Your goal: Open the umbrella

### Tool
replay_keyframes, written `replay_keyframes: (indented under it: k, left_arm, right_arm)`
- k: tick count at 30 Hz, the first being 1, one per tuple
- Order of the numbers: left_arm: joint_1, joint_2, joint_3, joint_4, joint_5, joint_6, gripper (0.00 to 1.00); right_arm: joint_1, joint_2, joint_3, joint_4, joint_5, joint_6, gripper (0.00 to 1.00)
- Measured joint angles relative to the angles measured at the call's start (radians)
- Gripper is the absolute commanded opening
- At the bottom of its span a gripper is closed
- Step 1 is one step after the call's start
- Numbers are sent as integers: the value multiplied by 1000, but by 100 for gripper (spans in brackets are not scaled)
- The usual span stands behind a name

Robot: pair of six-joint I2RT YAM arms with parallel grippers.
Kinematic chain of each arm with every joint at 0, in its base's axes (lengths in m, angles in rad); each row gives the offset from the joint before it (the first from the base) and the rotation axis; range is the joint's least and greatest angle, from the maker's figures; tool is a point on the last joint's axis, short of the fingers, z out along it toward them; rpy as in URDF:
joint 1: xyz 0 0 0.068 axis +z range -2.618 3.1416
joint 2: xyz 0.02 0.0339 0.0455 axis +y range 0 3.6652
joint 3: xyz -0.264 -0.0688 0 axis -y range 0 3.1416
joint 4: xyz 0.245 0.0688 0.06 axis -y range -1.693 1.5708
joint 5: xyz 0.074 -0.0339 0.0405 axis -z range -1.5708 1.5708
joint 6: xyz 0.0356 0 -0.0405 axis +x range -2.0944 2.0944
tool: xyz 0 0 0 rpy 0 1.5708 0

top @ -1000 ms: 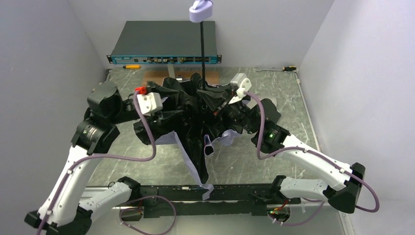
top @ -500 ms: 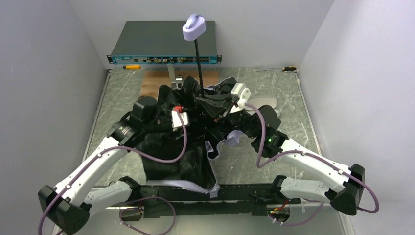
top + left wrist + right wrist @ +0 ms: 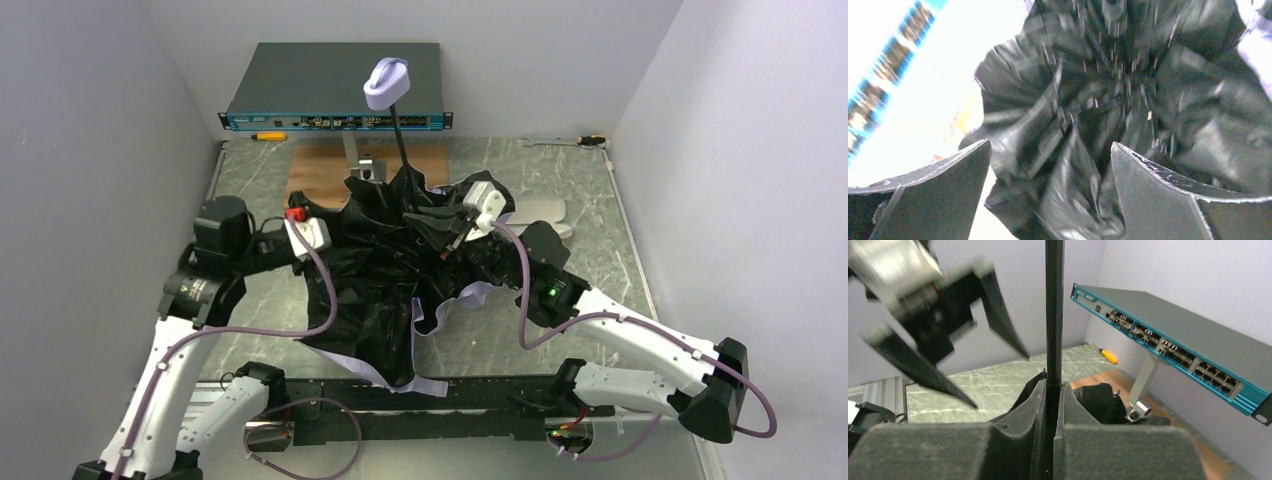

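The umbrella (image 3: 385, 275) lies upside down in the middle of the table, its crumpled black lining facing up and pale lilac edges showing at the front. Its thin black shaft (image 3: 402, 150) rises from the heap and leans left, with the lilac knob handle (image 3: 386, 83) at the top. My right gripper (image 3: 440, 225) is shut on the shaft low down, seen close in the right wrist view (image 3: 1053, 390). My left gripper (image 3: 335, 235) is open at the canopy's left side. Black fabric (image 3: 1083, 125) lies beyond the empty gap between its spread fingers (image 3: 933, 195). The left wrist view is blurred.
A network switch (image 3: 335, 85) stands on a metal bracket (image 3: 362, 160) at the back, over a wooden board (image 3: 320, 165). A yellow screwdriver (image 3: 268, 135) lies back left and another tool (image 3: 580, 140) back right. A grey pad (image 3: 540, 212) lies right of the umbrella. Walls close in left and right.
The handle and shaft have tilted further left. My left arm swung in over the canopy, then drew back left. The canopy folds have shifted. The right gripper keeps its hold.
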Motion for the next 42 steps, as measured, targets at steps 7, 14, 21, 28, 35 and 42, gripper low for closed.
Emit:
replay_keyframes:
  k: [7, 14, 21, 28, 35, 42]
  left_arm:
    - [-171, 148, 409, 87, 45, -247, 78]
    - [-282, 252, 473, 357, 62, -620, 79]
    - [-315, 333, 414, 514, -25, -825, 22]
    - [-332, 375, 431, 550, -37, -871, 0]
    - [-332, 377, 464, 455, -18, -802, 0]
    - [-332, 369, 464, 405, 2, -757, 0]
  right_arm:
    - [0, 6, -52, 26, -20, -14, 0]
    - [0, 36, -54, 45, -29, -1, 0]
    - [0, 67, -53, 68, -30, 13, 0]
    - [-9, 62, -53, 41, -9, -13, 66]
    - [-83, -23, -54, -180, -84, -79, 77]
    - [-127, 60, 11, -393, -226, -175, 68]
